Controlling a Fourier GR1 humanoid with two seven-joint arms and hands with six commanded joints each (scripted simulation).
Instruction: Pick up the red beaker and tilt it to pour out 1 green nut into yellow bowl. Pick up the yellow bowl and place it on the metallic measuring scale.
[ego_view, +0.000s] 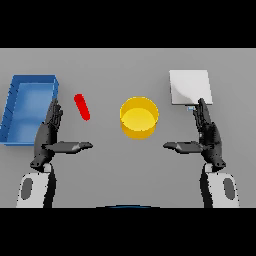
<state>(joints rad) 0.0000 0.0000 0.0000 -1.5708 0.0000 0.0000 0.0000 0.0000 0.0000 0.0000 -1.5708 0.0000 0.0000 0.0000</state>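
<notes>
Both hands hover low over the grey table (100, 65), palms facing each other across the middle. The left hand (47, 137) sits at the near left, fingers straight and pointing away from the robot, thumb stuck out sideways toward the centre, holding nothing. The right hand (209, 135) mirrors it on the near right, fingers straight too, thumb reaching inward, also holding nothing.

Between them, a bit farther out, stands the yellow bowl (139, 118), upright and open at the top; I can't make out anything inside it. To its left, well apart from it, the red beaker (82, 107) stands upright on the table, just to the right of the left hand's fingers and not touched by them.

At the far left there's a blue tray (12, 107), close beside the left hand. At the far right rests the scale (190, 87), a pale square plate, with the right hand's fingertips just in front of its near edge.
</notes>
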